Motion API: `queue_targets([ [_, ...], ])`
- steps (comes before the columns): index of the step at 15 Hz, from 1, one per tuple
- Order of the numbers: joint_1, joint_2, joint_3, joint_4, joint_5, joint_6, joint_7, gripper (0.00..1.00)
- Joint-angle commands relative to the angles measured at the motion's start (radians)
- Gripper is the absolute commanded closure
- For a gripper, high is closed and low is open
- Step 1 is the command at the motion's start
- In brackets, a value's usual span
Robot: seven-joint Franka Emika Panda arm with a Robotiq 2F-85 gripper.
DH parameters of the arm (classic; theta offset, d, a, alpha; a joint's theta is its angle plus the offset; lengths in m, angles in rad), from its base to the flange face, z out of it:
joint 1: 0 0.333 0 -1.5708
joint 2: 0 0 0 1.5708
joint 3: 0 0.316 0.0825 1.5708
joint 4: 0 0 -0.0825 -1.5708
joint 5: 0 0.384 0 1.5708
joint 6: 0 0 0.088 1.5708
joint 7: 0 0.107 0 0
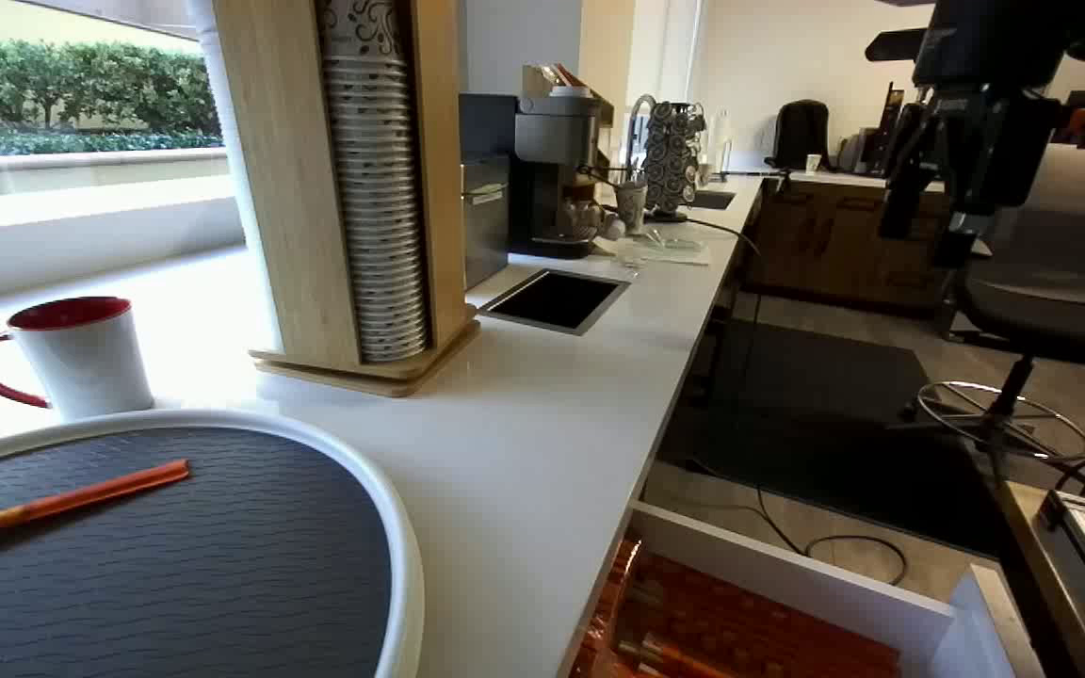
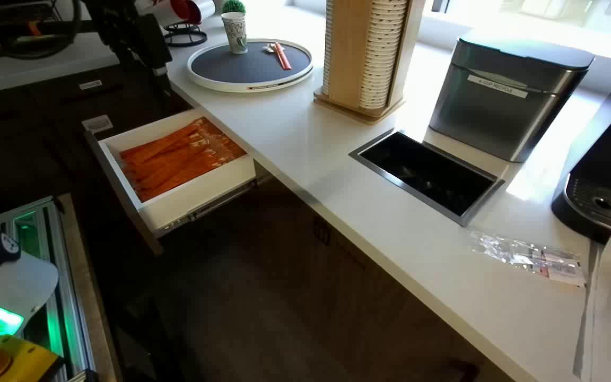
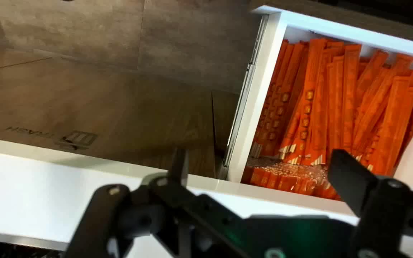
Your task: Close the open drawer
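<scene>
One stiff-walled drawer (image 2: 202,190) protrudes from beneath the bench (image 2: 305,143); we judge it should glide lightly, pushed at its front panel (image 2: 125,193), our jaws spread.

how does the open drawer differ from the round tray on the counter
The drawer is box-shaped; the tray is round. The drawer juts out below the countertop; the tray rests on top. The drawer holds many orange packets; the tray bears an orange packet and a paper cup. Both have white rims.

Window (image 1: 81,160) light glares on the counter (image 2: 295,138); cabinets (image 2: 348,270) below are dim.
</scene>
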Motion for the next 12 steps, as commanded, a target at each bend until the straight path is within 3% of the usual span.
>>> queue_targets([
  [1,0.006,0.000,-0.005,0.002,-0.004,-0.003,0.004,0.00],
  [8,0.006,0.000,-0.005,0.002,-0.004,-0.003,0.004,0.00],
  [12,0.097,0.078,-0.005,-0.010,0.151,0.011,-0.009,0.00],
])
